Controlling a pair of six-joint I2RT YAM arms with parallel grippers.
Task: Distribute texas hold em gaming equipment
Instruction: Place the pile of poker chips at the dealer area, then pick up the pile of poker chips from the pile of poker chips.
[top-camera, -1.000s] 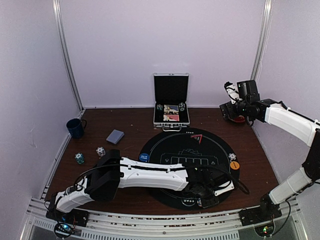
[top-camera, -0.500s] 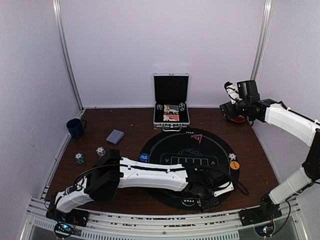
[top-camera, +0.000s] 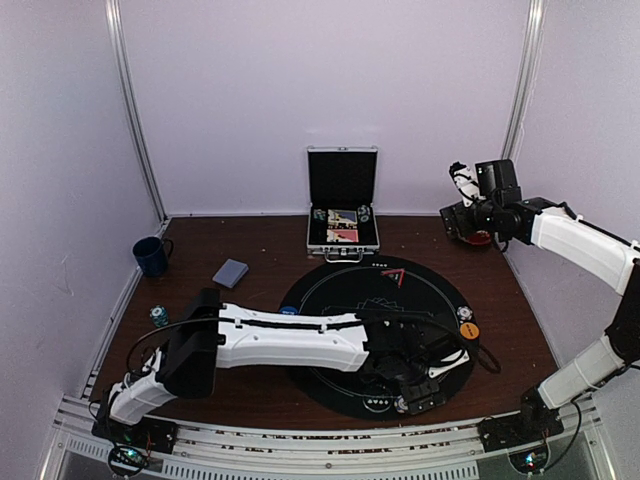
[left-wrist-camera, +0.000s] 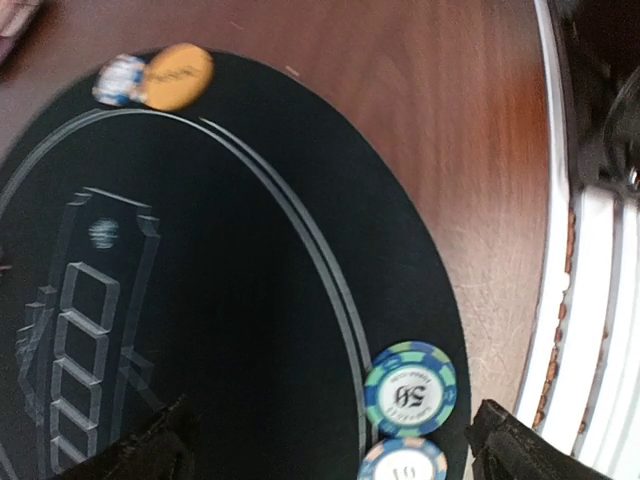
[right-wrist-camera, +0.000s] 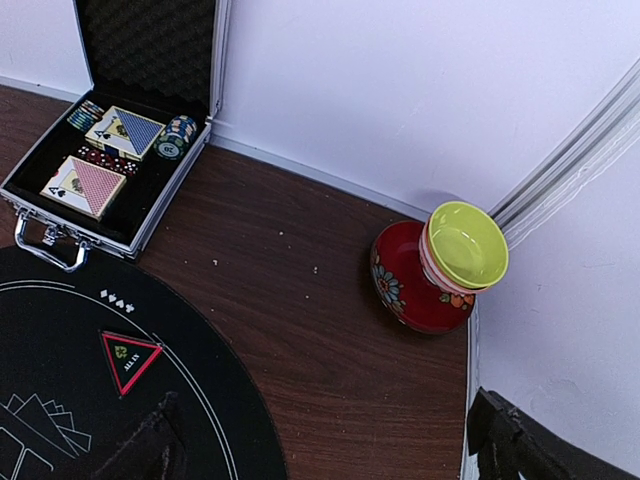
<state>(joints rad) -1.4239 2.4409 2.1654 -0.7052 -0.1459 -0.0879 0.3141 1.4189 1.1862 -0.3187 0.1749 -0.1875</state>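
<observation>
A teal 50 chip (left-wrist-camera: 410, 390) lies flat on the black mat (left-wrist-camera: 250, 300), touching a paler chip (left-wrist-camera: 403, 462). Both sit between the left gripper's (left-wrist-camera: 330, 455) spread, empty fingers, with an orange button (left-wrist-camera: 178, 76) far beyond the fingertips. Distribution looks partly done: card decks (right-wrist-camera: 83, 185) remain in the case (right-wrist-camera: 45, 255) ahead of the right gripper's (right-wrist-camera: 325, 450) parted, empty fingers.

Teal chip (left-wrist-camera: 410, 390) on the black mat (left-wrist-camera: 250, 300) reads "50", seen upside down in the left wrist view; white chip (left-wrist-camera: 403, 461) just below it reads "10", cut by the frame edge. Orange button (left-wrist-camera: 177, 76) has faint print, unreadable. Red triangle (right-wrist-camera: 128, 362) lying on the mat reads "ALL IN". Two card boxes (right-wrist-camera: 122, 130) in the case (right-wrist-camera: 150, 215) show a corner "A" with spade
</observation>
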